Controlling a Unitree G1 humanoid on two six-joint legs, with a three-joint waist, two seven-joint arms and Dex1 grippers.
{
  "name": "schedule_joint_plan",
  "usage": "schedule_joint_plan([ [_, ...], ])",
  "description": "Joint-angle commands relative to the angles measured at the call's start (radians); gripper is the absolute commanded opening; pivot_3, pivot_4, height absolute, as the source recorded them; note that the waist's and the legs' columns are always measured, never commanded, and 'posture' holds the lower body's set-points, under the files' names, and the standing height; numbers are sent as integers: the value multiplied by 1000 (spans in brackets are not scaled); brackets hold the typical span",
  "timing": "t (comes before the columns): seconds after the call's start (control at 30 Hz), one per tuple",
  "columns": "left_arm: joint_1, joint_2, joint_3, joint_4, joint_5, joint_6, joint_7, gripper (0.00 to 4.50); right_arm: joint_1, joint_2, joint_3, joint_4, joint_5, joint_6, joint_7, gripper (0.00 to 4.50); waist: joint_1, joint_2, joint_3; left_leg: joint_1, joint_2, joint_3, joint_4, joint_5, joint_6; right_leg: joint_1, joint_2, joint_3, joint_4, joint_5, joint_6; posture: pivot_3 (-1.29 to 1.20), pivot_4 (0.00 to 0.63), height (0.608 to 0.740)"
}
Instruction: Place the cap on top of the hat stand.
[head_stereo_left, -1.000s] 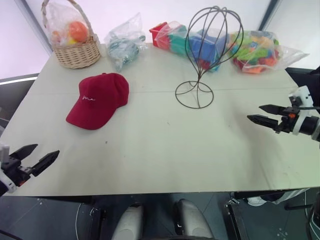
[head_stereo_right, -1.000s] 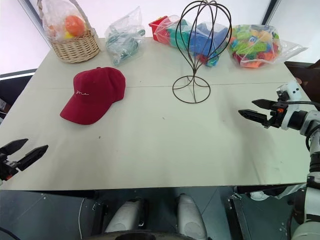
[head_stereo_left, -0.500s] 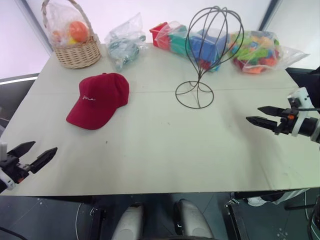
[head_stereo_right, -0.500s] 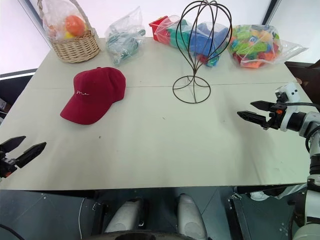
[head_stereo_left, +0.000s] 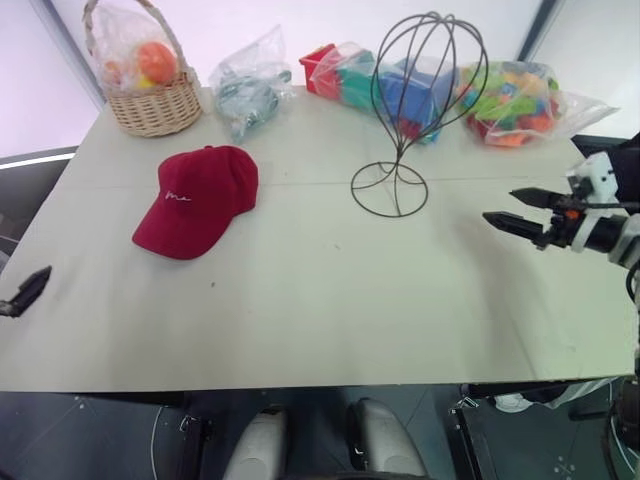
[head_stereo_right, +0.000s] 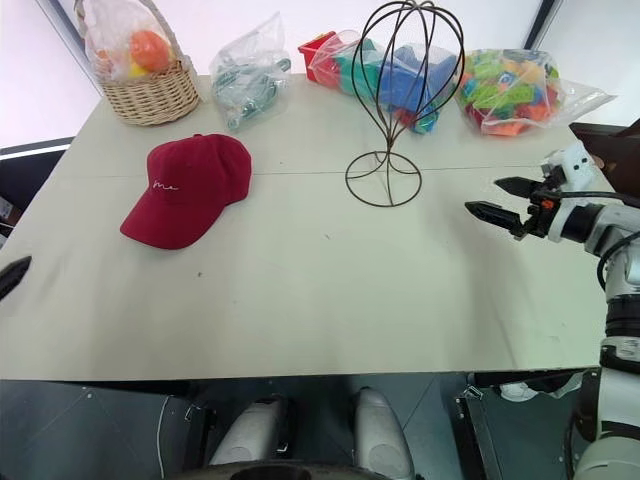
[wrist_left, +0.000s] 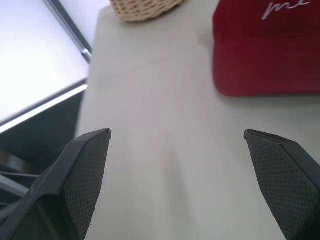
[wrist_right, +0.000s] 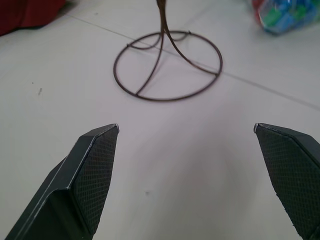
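Right gripper (head_stereo_right: 495, 197) out over table's right side, level, both black fingers spread wide, nothing between them. Aimed toward hat stand (head_stereo_left: 415, 110), well apart from it. Right wrist view: fingers (wrist_right: 95, 170) parted, stand's round wire base and lower stem straight ahead on bare table (head_stereo_left: 330, 300), sliver of red cap at corner, edge of bag of coloured blocks (wrist_right: 285, 15) beyond.

Left gripper (wrist_left: 177, 175) at table's left edge; head views catch just one dark fingertip (head_stereo_left: 28, 289) there. Left wrist view gives the rest: fingers released, wide apart, empty, pointed across the tabletop at cap (wrist_left: 267, 50) ahead, brim nearest, white stitching on front panel, wicker basket (wrist_left: 142, 7) behind.

Cap flat on table, left of centre, crown up, brim toward near-left corner; not on stand, clear of both grippers. Stand upright at mid-table, oval cage top bare.

Head views add back row: basket (head_stereo_left: 150, 95) with orange ball in plastic at far left, clear bag of dark parts (head_stereo_left: 245, 90), bag of blue and green blocks (head_stereo_left: 370, 70) behind stand, bag of mixed bright blocks (head_stereo_left: 515, 100) far right.
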Motion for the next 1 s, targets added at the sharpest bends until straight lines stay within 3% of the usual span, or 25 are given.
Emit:
schedule_joint_plan([
  [0.03,-28,38,-1,27,16,-53,-30,4500,8,-14,-4,-149,39,20,25,4448,-1,0,0,0,0,0,0,0,0,0,0,0,0,0,0,0,150,739],
  [0.2,-83,62,-60,82,26,-67,-69,4500,65,-78,-6,-478,193,211,115,4448,0,1,1,-1,0,-1,-1,0,0,-1,0,0,0,0,0,0,150,739],
  [0.47,-142,51,-134,115,73,-127,-58,4500,73,-85,-70,-711,372,389,44,4448,1,0,0,-1,0,-1,-1,0,0,0,0,0,0,0,0,0,150,739],
  [0.57,-111,95,-196,160,250,-373,-15,4500,62,-83,-61,-729,378,391,21,4448,2,0,0,-1,0,-1,-1,0,0,0,0,0,-1,0,0,0,150,739],
  [0.8,-151,119,-296,315,490,-899,160,4500,7,-76,-14,-649,347,344,25,4448,3,0,0,-1,0,0,-1,0,0,0,-1,0,-3,0,0,0,150,739],
  [1.0,-277,175,-403,523,859,-1193,539,4500,-10,-71,12,-598,327,317,30,4448,2,0,0,-2,0,0,-1,-1,1,0,-1,-1,-6,2,3,0,150,739],
])
